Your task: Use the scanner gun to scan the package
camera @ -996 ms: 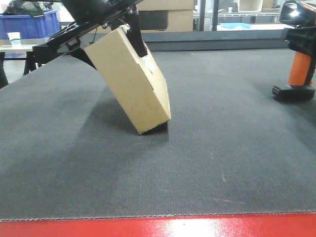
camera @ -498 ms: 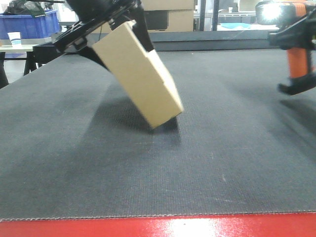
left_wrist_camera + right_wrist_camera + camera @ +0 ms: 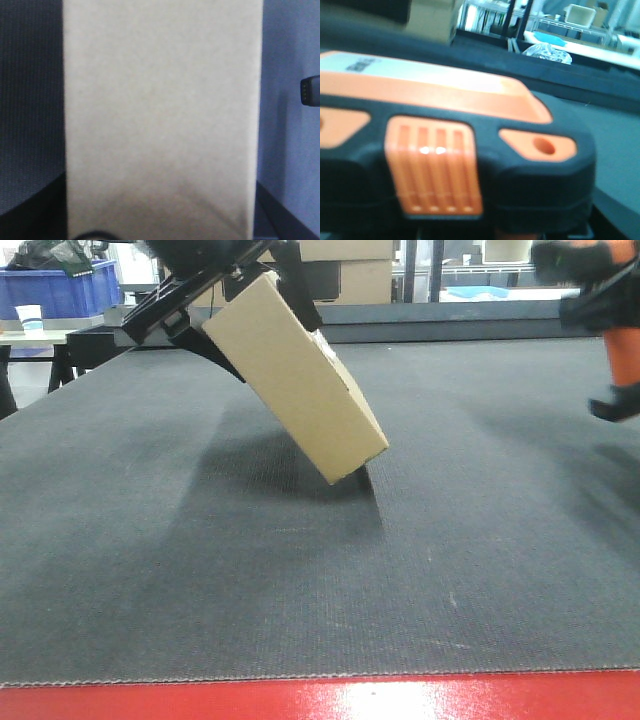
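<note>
Item 1, the package [image 3: 300, 390]: we record a plain tan cardboard box, tilted steeply, upper end to our left and lowest corner down at the grey mat [image 3: 470, 550]. We cannot tell whether that corner touches the mat or hangs just over it; its shadow lies directly beneath. A small white label [image 3: 322, 343] shows on its upper right face. In the left wrist view the package [image 3: 160, 115] fills the centre as a bare tan panel.

Item 2, the left gripper [image 3: 265, 325]: clamped on the upper end of the package, one black finger on each narrow side.

Item 3, the scanner gun [image 3: 622, 355]: well to the right of the package and higher than its lower corner, clear of the mat, motion-blurred. In the right wrist view the scanner gun [image 3: 455, 150] shows black casing with orange trim.

Item 4, the right gripper [image 3: 598, 302]: closed on the scanner gun and holding it aloft.

Item 5, behind the package: a larger cardboard box [image 3: 345, 270], and to its left a blue crate [image 3: 60, 290] and a white cup [image 3: 30, 318].
</note>
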### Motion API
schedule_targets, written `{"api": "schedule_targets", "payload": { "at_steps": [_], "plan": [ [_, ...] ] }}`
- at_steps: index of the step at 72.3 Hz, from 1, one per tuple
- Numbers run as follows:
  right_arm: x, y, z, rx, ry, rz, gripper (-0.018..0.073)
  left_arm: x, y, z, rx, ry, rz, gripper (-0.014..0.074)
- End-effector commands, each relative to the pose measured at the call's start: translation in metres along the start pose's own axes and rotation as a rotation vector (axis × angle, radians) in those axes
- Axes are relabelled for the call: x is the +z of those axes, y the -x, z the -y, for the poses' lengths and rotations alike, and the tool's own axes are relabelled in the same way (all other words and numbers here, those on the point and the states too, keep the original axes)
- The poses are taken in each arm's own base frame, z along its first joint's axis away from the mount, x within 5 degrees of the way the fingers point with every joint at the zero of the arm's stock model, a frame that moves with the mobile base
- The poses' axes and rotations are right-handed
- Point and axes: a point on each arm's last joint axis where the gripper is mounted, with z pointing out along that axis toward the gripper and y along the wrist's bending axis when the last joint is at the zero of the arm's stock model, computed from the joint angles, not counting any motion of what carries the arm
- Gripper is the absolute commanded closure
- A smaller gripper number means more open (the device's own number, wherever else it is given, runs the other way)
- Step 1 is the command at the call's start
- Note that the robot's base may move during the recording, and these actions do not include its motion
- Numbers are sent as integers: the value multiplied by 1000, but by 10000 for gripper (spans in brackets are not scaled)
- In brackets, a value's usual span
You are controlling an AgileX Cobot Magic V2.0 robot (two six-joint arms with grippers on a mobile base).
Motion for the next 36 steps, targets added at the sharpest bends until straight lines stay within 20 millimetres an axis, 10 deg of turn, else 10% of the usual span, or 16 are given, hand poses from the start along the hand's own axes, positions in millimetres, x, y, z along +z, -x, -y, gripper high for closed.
{"api": "schedule_targets", "payload": {
  "at_steps": [1,36],
  "plan": [
    [0,12,4,188,-17,140,713,-5,0,6,-6,-27,15,708],
    [12,-25,1,305,-20,140,713,-5,-1,5,-6,-23,3,708]
  ]
}}
